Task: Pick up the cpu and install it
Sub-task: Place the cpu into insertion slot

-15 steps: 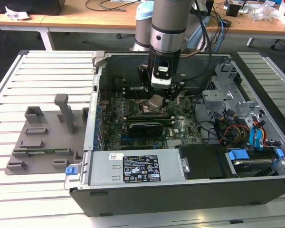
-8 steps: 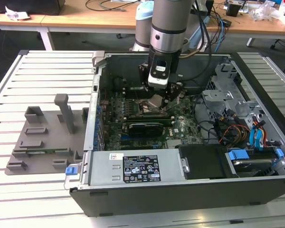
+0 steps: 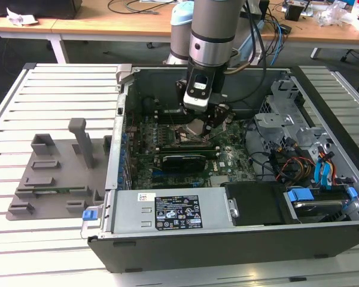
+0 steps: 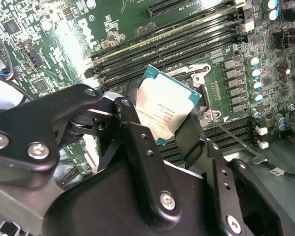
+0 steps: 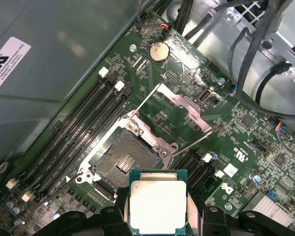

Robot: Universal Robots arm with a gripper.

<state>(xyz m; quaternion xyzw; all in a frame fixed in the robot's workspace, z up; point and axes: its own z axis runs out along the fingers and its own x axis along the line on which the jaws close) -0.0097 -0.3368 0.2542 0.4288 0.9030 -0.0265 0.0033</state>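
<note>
Gripper point(image 4: 160, 129) pinching the cpu point(image 4: 163, 101) by two edges, held over the motherboard point(image 5: 246, 147), near the open socket point(image 5: 123, 160), inside the computer case point(image 3: 227, 242)

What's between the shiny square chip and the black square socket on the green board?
Nothing: in the first wrist view the gripper holds the cpu right beside the open socket.

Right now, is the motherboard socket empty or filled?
Empty: the socket lies bare with its frame open, and the jaws hold the cpu outside it.
</note>
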